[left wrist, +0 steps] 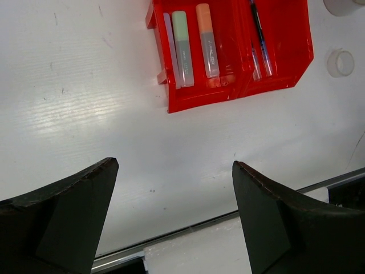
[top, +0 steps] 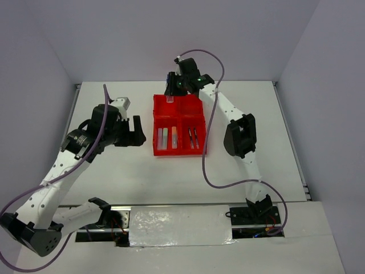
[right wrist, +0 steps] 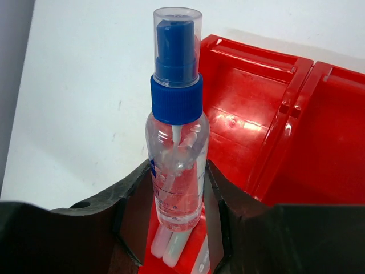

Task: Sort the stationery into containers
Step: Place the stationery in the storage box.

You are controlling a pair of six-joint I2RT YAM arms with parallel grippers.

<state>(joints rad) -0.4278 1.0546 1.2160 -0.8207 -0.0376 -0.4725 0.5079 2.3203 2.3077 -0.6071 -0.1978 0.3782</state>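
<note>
The red four-compartment tray (top: 155, 123) sits mid-table. Its near-left compartment holds the green stick (left wrist: 182, 48), orange stick (left wrist: 206, 40) and pink stick (left wrist: 170, 48). Two dark pens (left wrist: 259, 37) lie in the near-right compartment. My right gripper (top: 171, 90) is shut on the blue-capped clear bottle (right wrist: 177, 154), which it holds above the tray's far-left part (right wrist: 239, 114); the bottle also shows in the top view (top: 169, 98). My left gripper (left wrist: 174, 165) is open and empty, above bare table left of the tray.
A small white ring (left wrist: 340, 63) lies on the table beyond the tray in the left wrist view, and the edge of a pale roll (left wrist: 342, 4) shows at that view's top right corner. The table's front metal rail (left wrist: 217, 220) runs below my left fingers.
</note>
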